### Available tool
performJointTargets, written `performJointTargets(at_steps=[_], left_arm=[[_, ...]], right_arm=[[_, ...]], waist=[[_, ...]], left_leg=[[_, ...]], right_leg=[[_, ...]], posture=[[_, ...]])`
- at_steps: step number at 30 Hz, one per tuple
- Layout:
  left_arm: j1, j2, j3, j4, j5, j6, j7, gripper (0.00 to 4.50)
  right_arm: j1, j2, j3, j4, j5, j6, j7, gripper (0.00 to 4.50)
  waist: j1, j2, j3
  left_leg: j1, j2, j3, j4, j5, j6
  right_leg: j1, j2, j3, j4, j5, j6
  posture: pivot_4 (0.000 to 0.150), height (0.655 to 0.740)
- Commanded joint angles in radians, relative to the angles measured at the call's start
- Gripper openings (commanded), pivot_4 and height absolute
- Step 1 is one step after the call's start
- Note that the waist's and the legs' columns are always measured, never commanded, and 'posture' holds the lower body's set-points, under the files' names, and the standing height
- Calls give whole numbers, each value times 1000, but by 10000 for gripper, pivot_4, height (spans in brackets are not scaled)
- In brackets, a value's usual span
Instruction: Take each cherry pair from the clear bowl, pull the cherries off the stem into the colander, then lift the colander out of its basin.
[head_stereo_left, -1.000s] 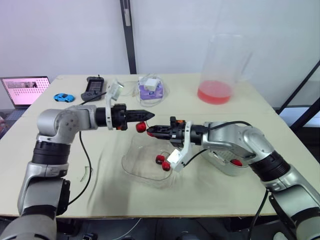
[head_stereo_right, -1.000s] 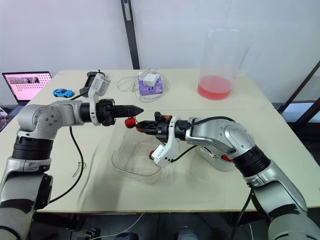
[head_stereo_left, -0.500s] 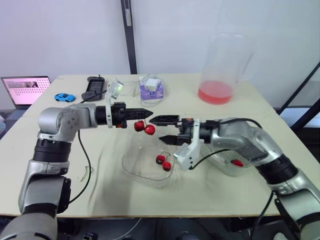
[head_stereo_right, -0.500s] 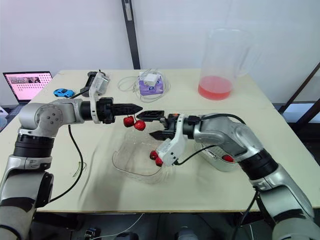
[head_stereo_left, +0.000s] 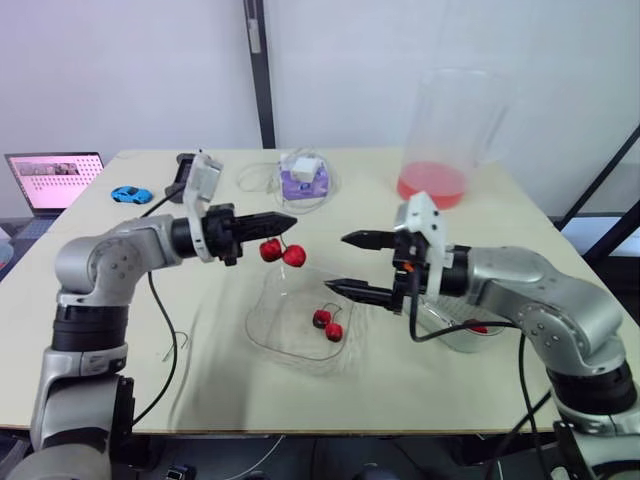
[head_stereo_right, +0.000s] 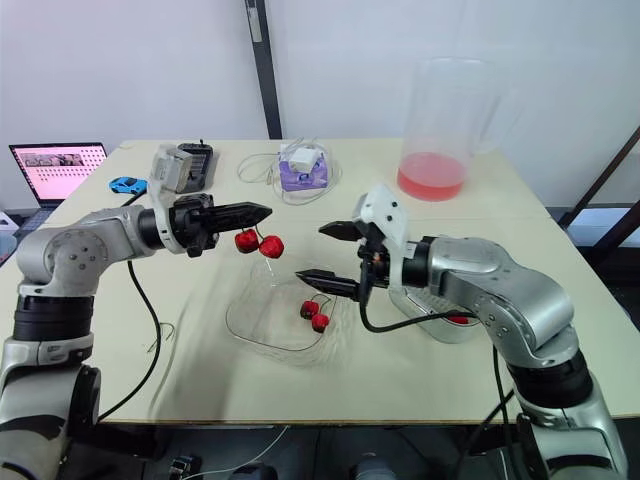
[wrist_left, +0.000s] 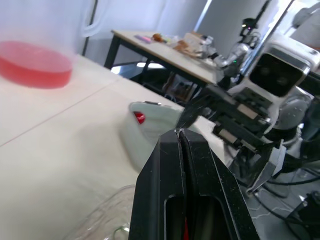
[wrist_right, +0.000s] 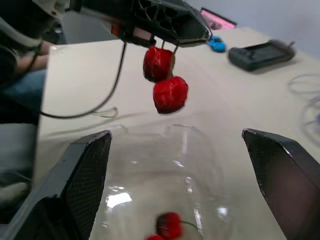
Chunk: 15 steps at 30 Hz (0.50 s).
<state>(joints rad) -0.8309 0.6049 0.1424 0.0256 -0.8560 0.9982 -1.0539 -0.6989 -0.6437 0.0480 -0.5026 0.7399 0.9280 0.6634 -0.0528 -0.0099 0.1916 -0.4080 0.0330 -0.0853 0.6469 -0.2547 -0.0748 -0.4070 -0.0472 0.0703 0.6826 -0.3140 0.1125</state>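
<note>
Over the clear bowl (head_stereo_left: 270, 330), the cherry pair (head_stereo_left: 282, 252) stays pinched in the left fingers (head_stereo_left: 262, 221); the right fingers (head_stereo_left: 365, 239) have been opened and withdrawn, nothing pulled off.

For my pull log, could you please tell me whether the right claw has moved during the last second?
Yes: the right claw has drawn back rightward, nearer the jug, and opened.

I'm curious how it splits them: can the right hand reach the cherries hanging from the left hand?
Probably yes. The right hand is open and points at the cherry pair, which hangs free from the shut left hand above the clear bowl. Nothing stands between them.
</note>
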Motion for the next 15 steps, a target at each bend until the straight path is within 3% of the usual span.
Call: performJointTargets(at_steps=[1,9,12,15], left_arm=[[-3,-6,31,-52,-50,16,16,0],[-15,-6,21,-57,-62,27,26,0],[-16,-12,20,-61,-70,30,36,0],[-13,-12,19,-67,-78,35,41,0]], right_arm=[[-53,30,66,-29,-46,1,-36,44763],[-103,94,183,13,-170,-45,-49,44763],[-105,115,180,22,-178,-48,-44,35616],[-107,124,181,25,-194,-50,-40,21431]], waist=[[4,0,0],[7,0,0],[6,0,0],[6,0,0]], left_leg=[[0,0,0,0,0,0],[0,0,1,0,0,0],[0,0,0,0,0,0],[0,0,0,0,0,0]], right_leg=[[0,0,0,0,0,0],[0,0,0,0,0,0],[-1,0,0,0,0,0],[-1,0,0,0,0,0]], posture=[[1500,7332],[1500,7332],[1500,7332],[1500,7332]])
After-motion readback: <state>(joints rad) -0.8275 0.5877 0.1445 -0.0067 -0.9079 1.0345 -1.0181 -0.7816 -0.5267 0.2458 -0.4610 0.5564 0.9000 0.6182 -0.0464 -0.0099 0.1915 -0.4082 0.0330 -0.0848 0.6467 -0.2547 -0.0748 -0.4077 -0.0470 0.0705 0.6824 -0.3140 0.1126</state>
